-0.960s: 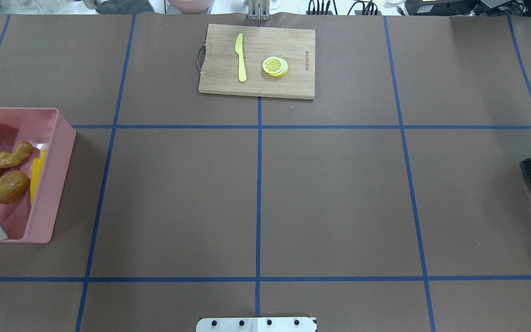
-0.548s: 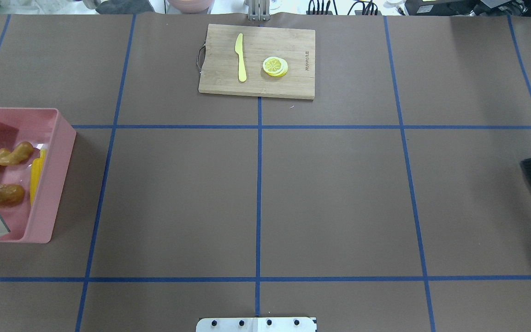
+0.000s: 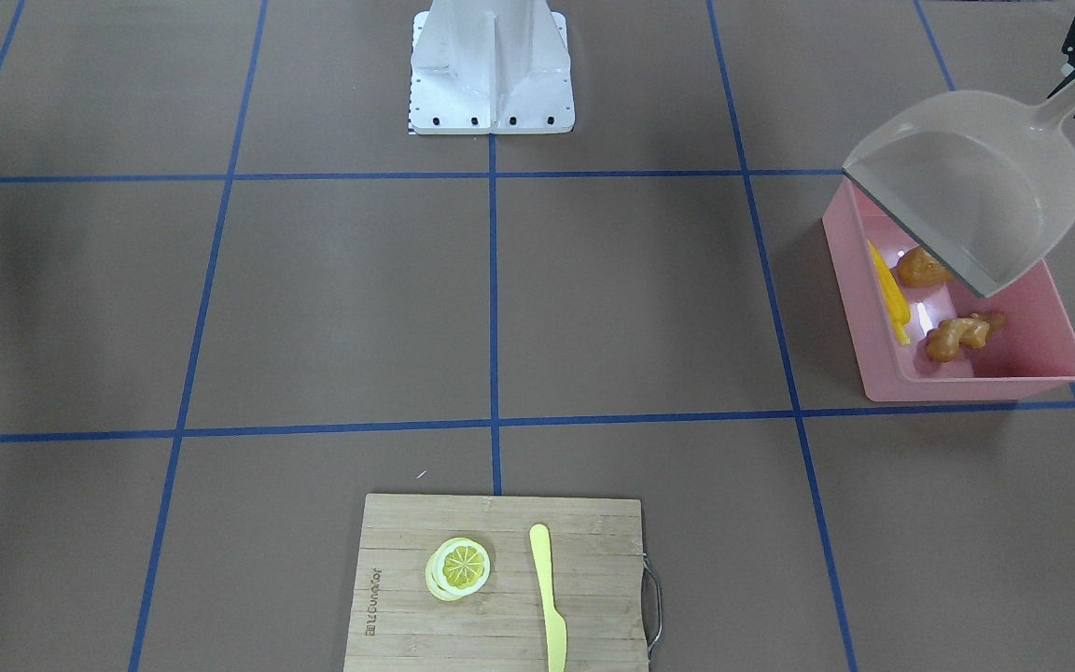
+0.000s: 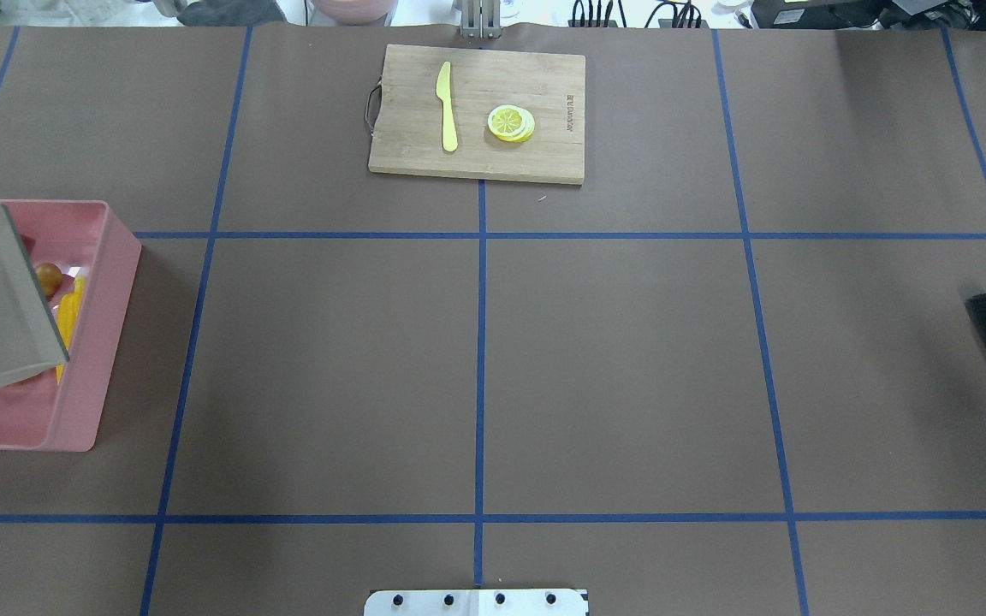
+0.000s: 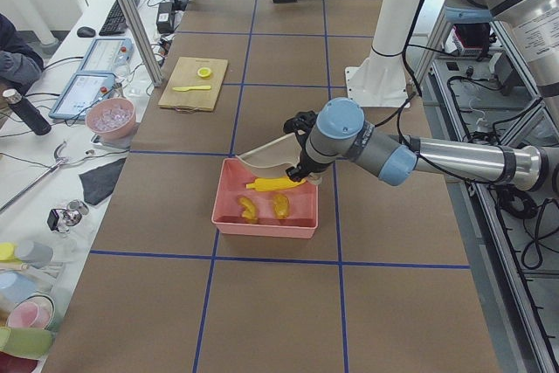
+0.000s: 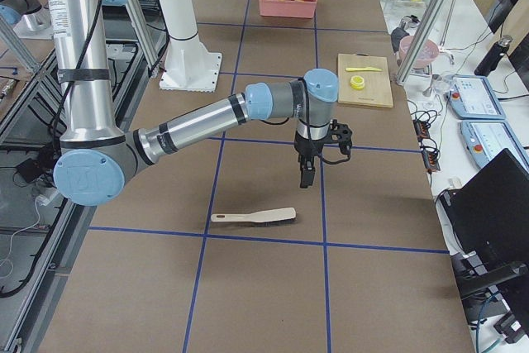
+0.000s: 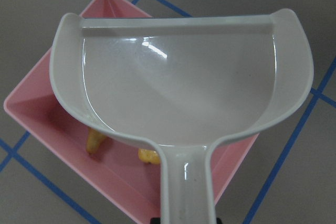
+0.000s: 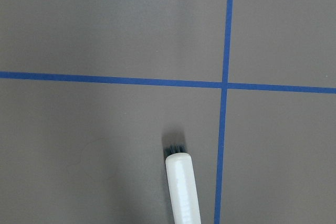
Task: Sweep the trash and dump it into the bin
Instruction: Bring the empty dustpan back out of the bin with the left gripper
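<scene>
While the left gripper has its fingers closed tight on the handle of the dustpan, the pan hangs in the air over the robot-side end of the bin. It's tipped so its open lip points down into the tub.

The bin sits flat on the table, way off on the robot's left. All three bits of trash are inside it:
- The corn lies along the wall that faces the middle of the table.
- The potato is right next to the corn, partly tucked under the pan's lip.
- The ginger is further toward the end away from the robot, apart from the potato.

The right gripper hangs pointing down over the other end of the table. Only the side camera catches it, and the claw is wide open. The brush lies flat on the table near it, and the gripper doesn't look to be touching it. On the right wrist cam you just get the white handle poking in from the bottom edge, with dark bristles at its tip.

Over at the far edge, mid-table, is the board. The knife and lemon slice sit on it side by side, not touching.
</scene>
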Robot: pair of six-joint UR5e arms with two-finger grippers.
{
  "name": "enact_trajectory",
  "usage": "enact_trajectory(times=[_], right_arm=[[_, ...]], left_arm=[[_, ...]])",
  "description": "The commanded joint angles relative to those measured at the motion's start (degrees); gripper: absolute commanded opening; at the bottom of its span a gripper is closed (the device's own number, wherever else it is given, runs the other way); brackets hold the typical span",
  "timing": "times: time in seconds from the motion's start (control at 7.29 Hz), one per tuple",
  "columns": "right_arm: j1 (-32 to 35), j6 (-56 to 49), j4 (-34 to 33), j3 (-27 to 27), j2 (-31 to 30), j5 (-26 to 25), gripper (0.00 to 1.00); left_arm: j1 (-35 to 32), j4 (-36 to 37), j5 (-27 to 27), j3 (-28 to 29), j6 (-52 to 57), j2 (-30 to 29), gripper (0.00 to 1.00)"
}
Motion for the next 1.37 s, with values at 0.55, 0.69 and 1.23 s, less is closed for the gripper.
enact_trajectory(times=[0.55,0.69,1.23], right_arm=[[11.47,3.23,8.33,-12.46,-1.07,6.95,1.00],[10.95,3.23,16.14,-15.89,-1.07,6.86,1.00],[5.50,8.58,18.33,-16.37,-0.98,2.30,1.00]], left_arm=[[24.85,0.95,3.34,8.93,-0.53,-26.55,0.00],[25.92,0.95,4.39,12.01,-0.35,-30.59,0.00],[30.49,0.51,8.85,20.31,-0.09,-40.91,0.00]])
